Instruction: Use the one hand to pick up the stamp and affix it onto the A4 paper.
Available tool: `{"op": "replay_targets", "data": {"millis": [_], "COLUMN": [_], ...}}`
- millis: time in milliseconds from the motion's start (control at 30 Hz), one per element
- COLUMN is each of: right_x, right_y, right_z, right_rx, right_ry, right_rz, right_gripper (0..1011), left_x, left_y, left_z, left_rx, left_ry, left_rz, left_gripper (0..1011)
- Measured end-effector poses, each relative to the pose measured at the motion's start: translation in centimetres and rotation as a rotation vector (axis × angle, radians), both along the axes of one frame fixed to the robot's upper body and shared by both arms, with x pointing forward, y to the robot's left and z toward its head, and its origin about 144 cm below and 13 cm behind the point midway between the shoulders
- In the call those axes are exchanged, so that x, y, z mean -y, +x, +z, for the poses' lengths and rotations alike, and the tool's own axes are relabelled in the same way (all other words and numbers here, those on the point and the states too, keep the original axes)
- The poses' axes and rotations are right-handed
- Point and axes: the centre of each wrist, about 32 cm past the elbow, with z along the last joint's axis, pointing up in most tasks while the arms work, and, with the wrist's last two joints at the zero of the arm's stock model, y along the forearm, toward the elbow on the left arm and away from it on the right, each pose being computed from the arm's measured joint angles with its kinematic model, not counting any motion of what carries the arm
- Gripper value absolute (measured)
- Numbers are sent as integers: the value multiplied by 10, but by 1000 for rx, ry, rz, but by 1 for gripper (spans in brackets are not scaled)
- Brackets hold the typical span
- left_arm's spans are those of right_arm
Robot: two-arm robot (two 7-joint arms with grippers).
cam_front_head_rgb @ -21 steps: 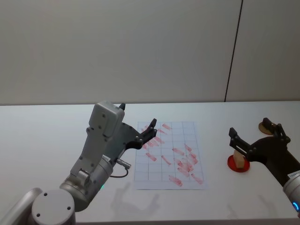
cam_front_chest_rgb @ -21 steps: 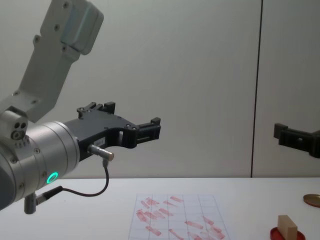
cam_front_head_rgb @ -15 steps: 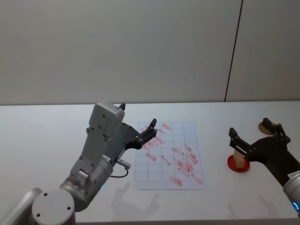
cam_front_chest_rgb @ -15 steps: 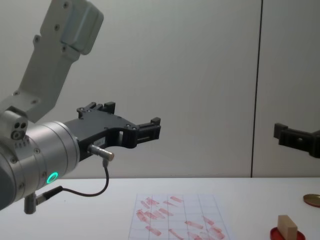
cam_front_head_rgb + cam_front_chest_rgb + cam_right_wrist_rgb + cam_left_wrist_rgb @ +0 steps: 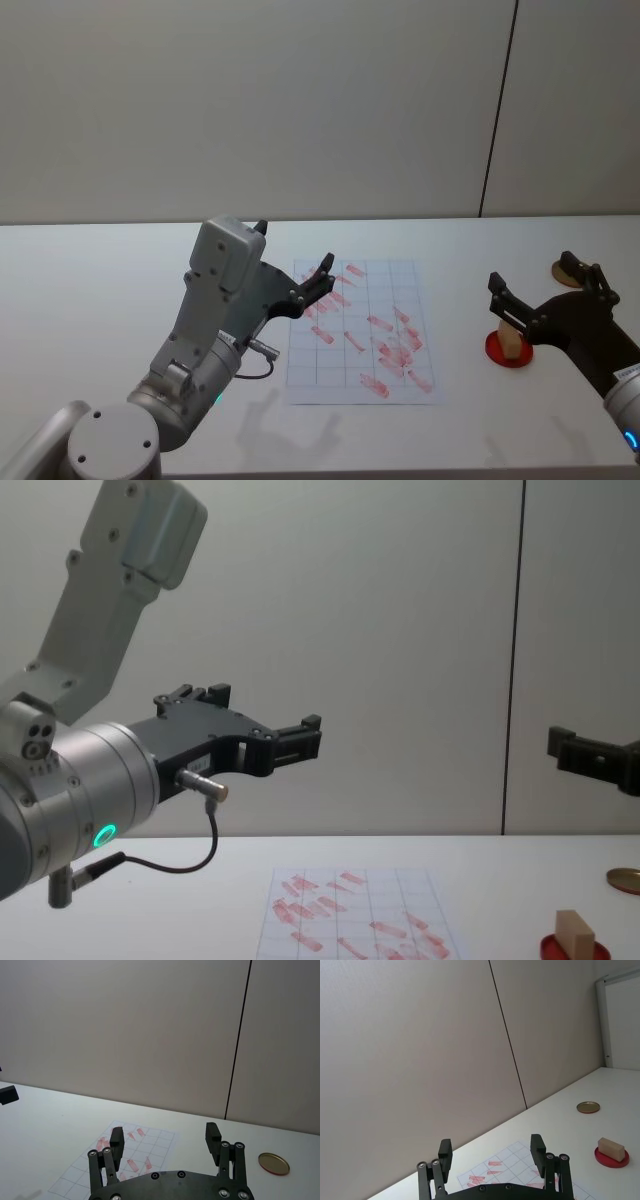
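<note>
The white gridded A4 paper (image 5: 360, 330), crowded with red marks, lies flat, and my idle left black pronged gripper (image 5: 491, 1144) hangs spread above its left edge. Right of the paper, my right black pronged gripper (image 5: 165, 1134) hovers spread wide and empty over the flat round red disc (image 5: 494, 350), where the small tan wooden stamp block (image 5: 514, 340) stands. I judge this the rest before the pick: next I must sink until my prongs straddle the block, then squeeze its sides without tipping it.
</note>
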Motion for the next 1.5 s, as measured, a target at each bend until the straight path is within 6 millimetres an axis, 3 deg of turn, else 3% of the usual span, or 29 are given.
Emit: {"op": "replay_targets", "data": {"millis": [1500], "right_x": [0], "right_y": [0], "right_z": [0], "right_rx": [0], "right_ry": [0], "right_rz": [0], "right_gripper": [1001], "left_x": [0], "left_y": [0], "left_z": [0], "left_rx": [0], "left_ry": [0], "left_rz": [0], "left_gripper": [993]}}
